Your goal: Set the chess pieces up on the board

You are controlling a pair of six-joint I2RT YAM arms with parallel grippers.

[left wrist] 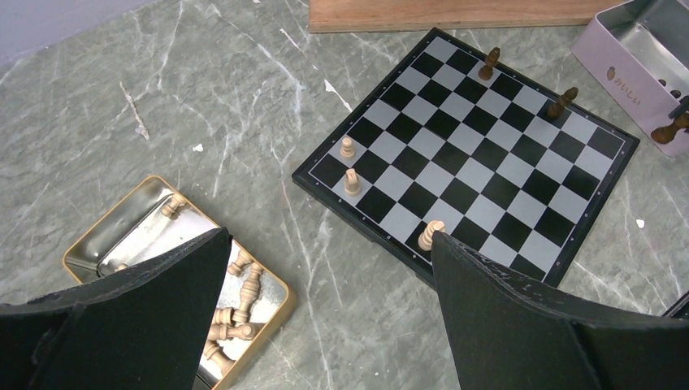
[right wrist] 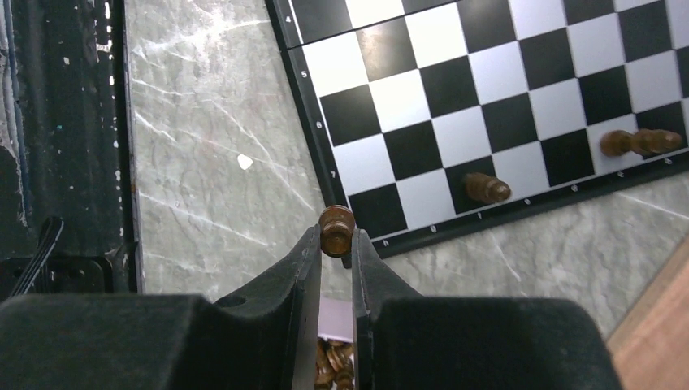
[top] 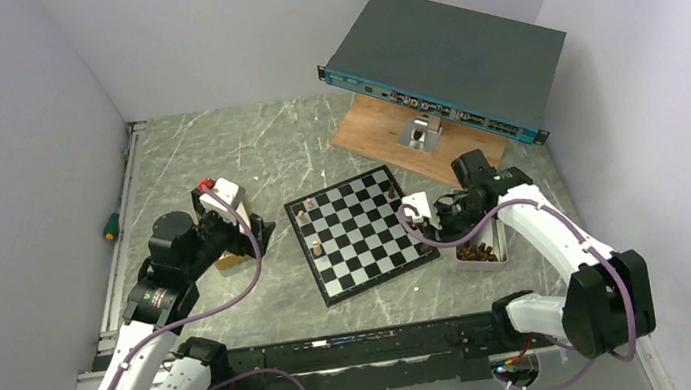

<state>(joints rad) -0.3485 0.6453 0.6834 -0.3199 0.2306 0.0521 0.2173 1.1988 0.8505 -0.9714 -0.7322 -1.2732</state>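
The black-and-silver board point(top: 369, 252) lies mid-table. Light tan chess pieces point(left wrist: 352, 181) stand along its left side, and dark ones point(left wrist: 490, 62) stand along its right side. My right gripper point(right wrist: 335, 240) is shut on a dark brown piece point(right wrist: 336, 230). It hovers just off the board's near-right corner point(right wrist: 390, 236), beside a pink tin point(top: 482, 250) of dark pieces. My left gripper point(left wrist: 329, 237) is open and empty over bare table, between the board and a gold tin point(left wrist: 106, 244) holding several light pieces point(left wrist: 244, 284).
A brown wooden plank point(top: 384, 134) with a small metal block point(top: 419, 133) lies behind the board, under a tilted dark equipment box point(top: 450, 60). A green-handled tool point(top: 110, 226) sits at the left wall. A black rail point(top: 361, 344) runs along the near edge.
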